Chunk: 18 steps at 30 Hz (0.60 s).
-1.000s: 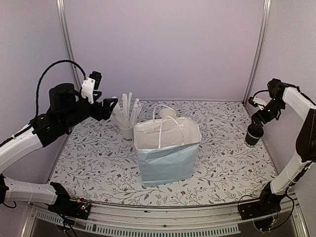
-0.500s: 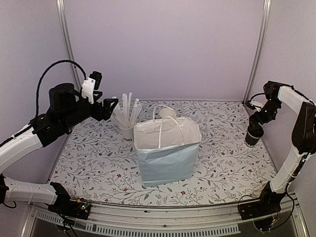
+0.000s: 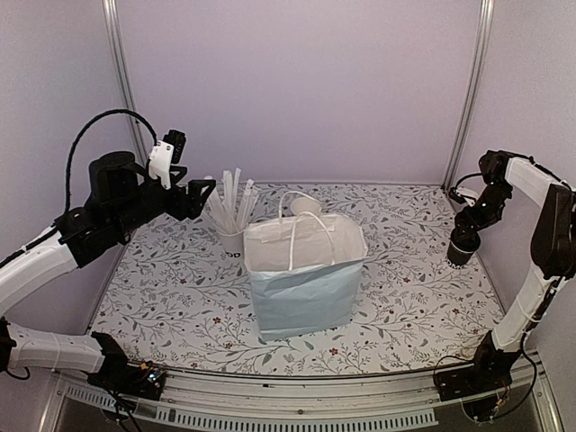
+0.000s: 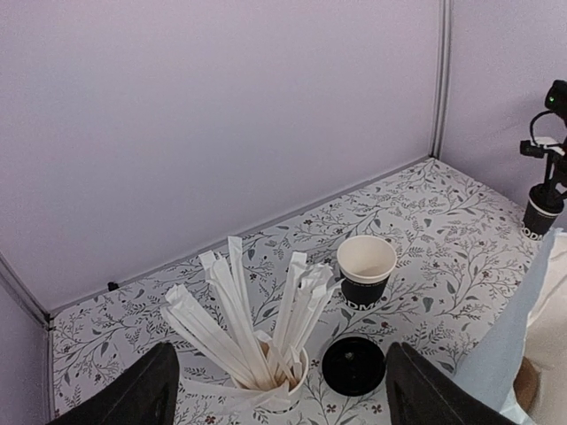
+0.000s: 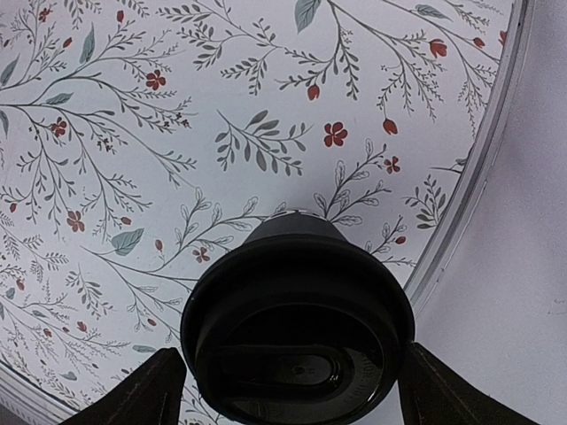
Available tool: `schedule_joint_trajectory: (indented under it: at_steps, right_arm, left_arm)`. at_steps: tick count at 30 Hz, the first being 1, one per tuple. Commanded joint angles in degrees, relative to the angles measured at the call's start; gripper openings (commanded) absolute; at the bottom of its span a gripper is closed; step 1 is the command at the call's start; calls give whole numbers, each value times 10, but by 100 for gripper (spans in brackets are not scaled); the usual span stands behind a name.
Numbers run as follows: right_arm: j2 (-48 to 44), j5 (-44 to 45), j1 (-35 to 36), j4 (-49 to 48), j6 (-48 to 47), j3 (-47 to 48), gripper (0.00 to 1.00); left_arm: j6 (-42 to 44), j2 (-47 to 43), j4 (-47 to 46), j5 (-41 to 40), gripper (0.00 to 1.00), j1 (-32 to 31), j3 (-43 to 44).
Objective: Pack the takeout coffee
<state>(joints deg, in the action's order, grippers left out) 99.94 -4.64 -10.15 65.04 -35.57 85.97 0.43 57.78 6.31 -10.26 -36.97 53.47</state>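
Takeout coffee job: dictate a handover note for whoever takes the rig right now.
Left hand open, empty, raised beside the straw cup.
Right hand straddles the lidded cup at far right; grip unclear.
Open cup and loose lid sit behind the bag.
Done: nothing; both cups are outside the bag.
Left: put both cups in.

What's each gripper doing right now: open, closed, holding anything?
Left gripper: open, holding nothing.
Right gripper: fingers flank the lidded cup; whether they grip it cannot be told.
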Motion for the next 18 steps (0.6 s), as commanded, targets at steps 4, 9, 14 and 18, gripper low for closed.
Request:
schedule_joint_trajectory:
  at_steps: [4, 9, 14, 18]
  right_arm:
    - [9, 12, -1, 11, 8, 13, 82]
    - [10, 16, -1, 10, 9, 7, 79]
    - [10, 20, -1, 5, 10, -1, 80]
    - [8, 25, -1, 0, 10, -7, 81]
  left_arm:
    - [-3, 1, -8, 10, 83, 8, 1]
    - [-3, 1, -7, 12, 83, 8, 3]
    - [-3, 4, -4, 15, 83, 8, 3]
    - [-3, 5, -5, 17, 83, 8, 4]
